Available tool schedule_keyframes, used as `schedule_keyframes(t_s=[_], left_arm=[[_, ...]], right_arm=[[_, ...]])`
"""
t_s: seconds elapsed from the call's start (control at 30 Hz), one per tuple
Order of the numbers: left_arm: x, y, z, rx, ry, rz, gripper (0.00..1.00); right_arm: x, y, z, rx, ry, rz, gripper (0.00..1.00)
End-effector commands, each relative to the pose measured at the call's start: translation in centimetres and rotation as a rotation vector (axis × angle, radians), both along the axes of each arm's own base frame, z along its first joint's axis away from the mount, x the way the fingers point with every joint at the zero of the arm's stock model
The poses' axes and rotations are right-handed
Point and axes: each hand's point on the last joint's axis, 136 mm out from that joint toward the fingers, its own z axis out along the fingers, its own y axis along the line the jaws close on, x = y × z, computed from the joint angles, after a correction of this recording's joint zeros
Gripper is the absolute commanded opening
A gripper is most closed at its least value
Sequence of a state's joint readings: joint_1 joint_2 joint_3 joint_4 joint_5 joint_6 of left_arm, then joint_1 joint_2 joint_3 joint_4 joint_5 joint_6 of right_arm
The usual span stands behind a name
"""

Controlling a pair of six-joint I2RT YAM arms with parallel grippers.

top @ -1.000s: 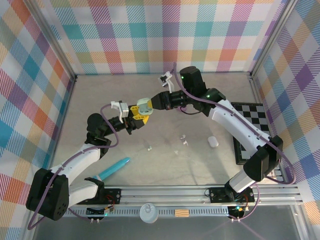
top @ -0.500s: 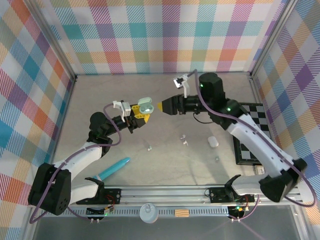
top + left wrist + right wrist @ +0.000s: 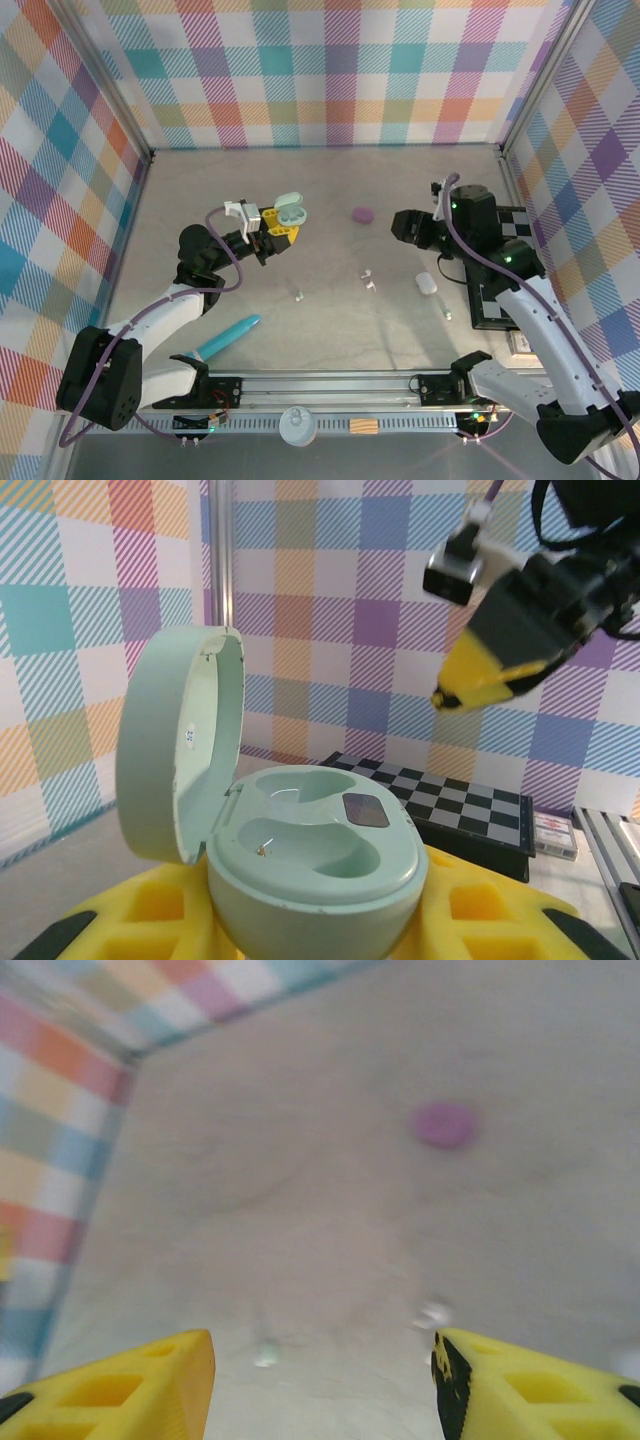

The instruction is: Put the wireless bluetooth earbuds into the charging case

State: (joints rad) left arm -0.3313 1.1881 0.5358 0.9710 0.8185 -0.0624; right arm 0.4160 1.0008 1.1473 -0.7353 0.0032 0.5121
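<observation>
My left gripper [image 3: 275,228] is shut on a mint green charging case [image 3: 288,212], held above the table with its lid [image 3: 180,742] swung open. Both wells of the case [image 3: 312,845] are empty. Tiny earbuds lie on the table: two pale ones [image 3: 368,278] near the middle, a mint one [image 3: 299,295] to their left and another mint one [image 3: 446,312] at the right. My right gripper [image 3: 398,227] hangs open right of centre, apart from the case. Its yellow fingers [image 3: 130,1380] have nothing between them, and blurred earbuds [image 3: 265,1355] lie on the table below.
A purple case [image 3: 362,214] lies shut behind the centre, and a white case [image 3: 426,283] sits right of the pale earbuds. A long turquoise stick [image 3: 228,337] lies near the left arm. A checkerboard [image 3: 505,262] covers the right side. Plaid walls enclose the table.
My right gripper has left the mint case's lid, opened and drawn back to the right. The lid now stands open. The left gripper has kept its hold and place.
</observation>
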Motion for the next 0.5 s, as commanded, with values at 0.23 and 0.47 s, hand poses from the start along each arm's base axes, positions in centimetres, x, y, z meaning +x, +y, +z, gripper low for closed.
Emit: schedule_keyframes(t_s=[0.23, 0.47], left_arm=[[-0.7, 0.9, 3.4, -0.030, -0.121, 0.019, 0.32], [-0.9, 0.9, 3.6, -0.033, -0.124, 0.014, 0.32]], right_arm=[[-3.4, -8.3, -13.4, -0.384, 0.553, -0.205, 0.60], [-5.3, -9.6, -16.3, -0.570, 0.820, -0.156, 0.57]])
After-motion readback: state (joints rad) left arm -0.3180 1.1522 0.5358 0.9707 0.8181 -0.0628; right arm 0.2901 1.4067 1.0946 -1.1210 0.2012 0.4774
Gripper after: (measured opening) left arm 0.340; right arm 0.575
